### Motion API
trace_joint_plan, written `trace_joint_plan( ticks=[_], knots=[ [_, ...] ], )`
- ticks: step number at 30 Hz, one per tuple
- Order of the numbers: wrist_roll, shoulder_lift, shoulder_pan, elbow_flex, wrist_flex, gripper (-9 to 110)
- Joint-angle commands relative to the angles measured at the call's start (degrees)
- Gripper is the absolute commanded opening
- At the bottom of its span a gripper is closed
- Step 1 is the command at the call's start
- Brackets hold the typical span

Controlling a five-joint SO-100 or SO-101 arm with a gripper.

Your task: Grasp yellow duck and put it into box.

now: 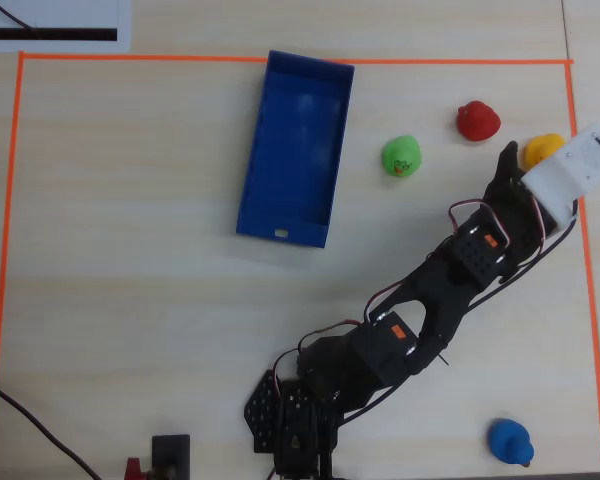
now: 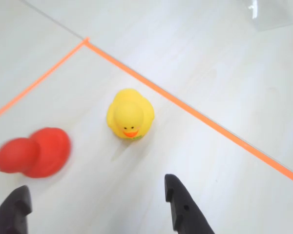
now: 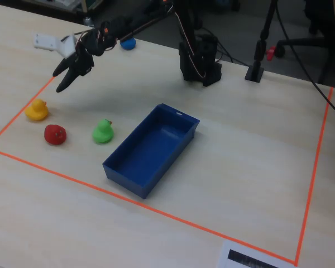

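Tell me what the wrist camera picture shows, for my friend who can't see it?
A yellow duck with an orange beak sits on a pale table, facing the camera, just inside an orange tape line. A blurry red duck is to its left. At the bottom edge the open tool shows two dark fingertips, not touching either duck.

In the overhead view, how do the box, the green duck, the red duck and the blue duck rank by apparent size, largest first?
1. Box, by far the largest.
2. Red duck, green duck and blue duck: they look about equal, so I do not rank them.
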Motion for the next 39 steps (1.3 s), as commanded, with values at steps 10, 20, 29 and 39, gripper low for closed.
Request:
trace_joint_plan(
  ticks=[10, 20, 29, 39],
  knots=[
    [-7.29, -10.02, 0.62, 2.11, -22.94, 38],
    [-8.79, -18.98, 0.09, -6.5, -23.12, 38],
    [-7.82, -26.1, -0.35, -17.93, -19.78, 38],
    [-7.82, -37.44, -0.62, -35.95, -14.15, 38]
  ],
)
